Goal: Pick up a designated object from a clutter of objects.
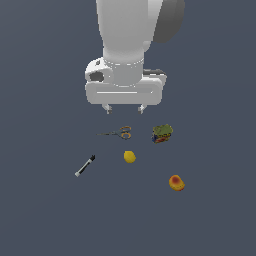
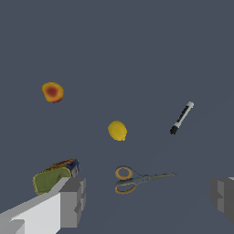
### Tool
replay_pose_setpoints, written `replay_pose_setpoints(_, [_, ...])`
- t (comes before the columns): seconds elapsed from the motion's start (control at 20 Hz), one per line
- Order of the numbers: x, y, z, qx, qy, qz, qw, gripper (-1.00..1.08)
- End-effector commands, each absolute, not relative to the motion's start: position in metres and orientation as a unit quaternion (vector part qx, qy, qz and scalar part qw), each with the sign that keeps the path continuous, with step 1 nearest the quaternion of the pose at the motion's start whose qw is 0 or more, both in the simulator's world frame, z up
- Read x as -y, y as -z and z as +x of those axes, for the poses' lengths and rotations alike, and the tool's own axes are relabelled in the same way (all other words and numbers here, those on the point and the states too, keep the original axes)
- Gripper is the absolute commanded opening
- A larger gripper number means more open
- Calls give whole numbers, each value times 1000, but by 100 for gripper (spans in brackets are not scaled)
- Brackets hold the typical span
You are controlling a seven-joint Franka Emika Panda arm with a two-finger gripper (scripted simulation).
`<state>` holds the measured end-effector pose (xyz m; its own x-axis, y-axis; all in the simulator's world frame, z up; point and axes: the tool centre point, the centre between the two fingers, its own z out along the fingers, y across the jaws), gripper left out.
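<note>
The designated object, a small round orange-yellow fruit with a red patch [image 1: 176,183] [image 2: 53,92], lies on the grey floor at the exterior view's lower right, apart from the rest. My gripper [image 1: 125,108] [image 2: 148,199] hangs high above the scissors, well away from the fruit. Its jaws stand wide apart with nothing between them. One finger [image 2: 73,201] shows near the package in the wrist view.
Grey scissors with orange handles [image 1: 118,133] [image 2: 137,178] lie under the gripper. A yellow lemon [image 1: 129,157] [image 2: 117,130] sits between scissors and fruit. A green-topped package [image 1: 162,133] [image 2: 55,176] and a black-and-grey pen [image 1: 85,165] [image 2: 182,117] lie to either side.
</note>
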<state>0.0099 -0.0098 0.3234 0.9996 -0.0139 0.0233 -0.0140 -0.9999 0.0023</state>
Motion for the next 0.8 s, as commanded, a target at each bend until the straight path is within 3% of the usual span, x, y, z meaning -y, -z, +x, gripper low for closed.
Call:
replay_pose_setpoints(0.0, [10,-323,10,7,-12,1000,1,100])
replay_pose_setpoints(0.75, [-21,-328,13,-22,-15,1000,-11,100])
